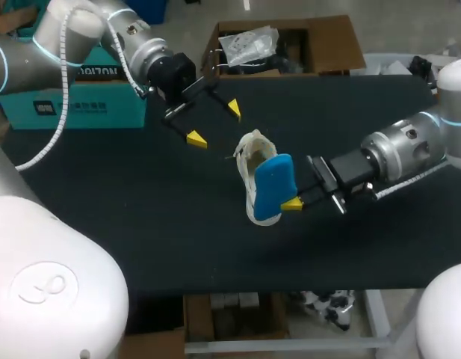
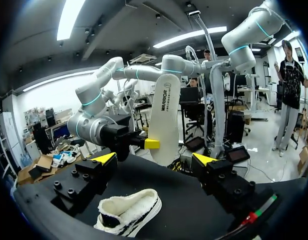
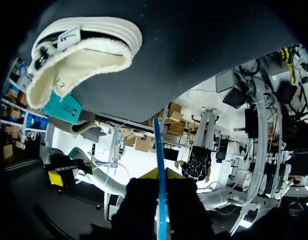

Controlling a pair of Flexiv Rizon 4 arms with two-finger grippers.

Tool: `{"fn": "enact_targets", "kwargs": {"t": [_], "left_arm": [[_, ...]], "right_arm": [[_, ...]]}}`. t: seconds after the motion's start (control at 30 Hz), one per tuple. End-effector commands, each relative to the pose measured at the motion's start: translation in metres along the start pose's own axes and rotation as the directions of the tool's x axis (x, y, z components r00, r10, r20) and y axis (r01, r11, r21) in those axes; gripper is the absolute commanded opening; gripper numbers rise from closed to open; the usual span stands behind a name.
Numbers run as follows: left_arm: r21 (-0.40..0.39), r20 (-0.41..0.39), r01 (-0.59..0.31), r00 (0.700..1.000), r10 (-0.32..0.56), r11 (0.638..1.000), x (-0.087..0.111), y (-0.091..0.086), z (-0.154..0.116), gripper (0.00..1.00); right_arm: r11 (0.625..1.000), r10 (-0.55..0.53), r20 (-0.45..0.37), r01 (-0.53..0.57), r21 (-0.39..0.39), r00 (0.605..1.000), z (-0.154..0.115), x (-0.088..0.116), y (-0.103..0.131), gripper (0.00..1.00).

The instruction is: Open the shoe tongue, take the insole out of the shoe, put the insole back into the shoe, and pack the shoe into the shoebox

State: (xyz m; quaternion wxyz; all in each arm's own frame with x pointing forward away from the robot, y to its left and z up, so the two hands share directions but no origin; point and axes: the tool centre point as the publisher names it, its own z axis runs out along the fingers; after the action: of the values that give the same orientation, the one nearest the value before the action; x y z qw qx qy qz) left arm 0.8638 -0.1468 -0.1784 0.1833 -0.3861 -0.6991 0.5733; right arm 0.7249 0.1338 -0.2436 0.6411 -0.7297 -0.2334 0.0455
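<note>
— Why is the insole (image 1: 274,182) up in the air?
— My right gripper (image 1: 294,203) is clamped on its edge and holds it upright above the shoe (image 1: 252,153), which lies on the table (image 1: 140,224). I judge it goes back in from there.
— And your left gripper (image 1: 215,123)?
— Spread wide and empty, hovering just behind the shoe, placed to steady it.

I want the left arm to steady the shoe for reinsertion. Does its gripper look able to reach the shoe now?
Probably yes: the left gripper is open, with only bare table between it and the shoe. The insole, held in the right gripper, hangs over the shoe's far side.
</note>
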Motion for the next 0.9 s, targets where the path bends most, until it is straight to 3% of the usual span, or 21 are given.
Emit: {"fn": "enact_targets", "kwargs": {"t": [0.03,0.33,0.9], "left_arm": [[0.038,-0.254,-0.009,0.967,0.018,0.999,-0.004,0.013,-0.014,1.00],[0.024,-0.287,-0.029,0.957,0.035,0.999,-0.003,0.017,-0.016,1.00],[0.027,-0.325,-0.051,0.944,0.057,0.998,-0.009,0.016,-0.012,1.00]], "right_arm": [[0.999,-0.033,0.020,0.032,0.018,0.999,0.000,-0.006,-0.005,0.00],[0.999,-0.020,0.066,0.018,0.031,0.998,0.008,-0.012,-0.004,0.00],[0.998,-0.043,0.064,0.040,0.044,0.997,0.014,-0.026,-0.005,0.00]]}}
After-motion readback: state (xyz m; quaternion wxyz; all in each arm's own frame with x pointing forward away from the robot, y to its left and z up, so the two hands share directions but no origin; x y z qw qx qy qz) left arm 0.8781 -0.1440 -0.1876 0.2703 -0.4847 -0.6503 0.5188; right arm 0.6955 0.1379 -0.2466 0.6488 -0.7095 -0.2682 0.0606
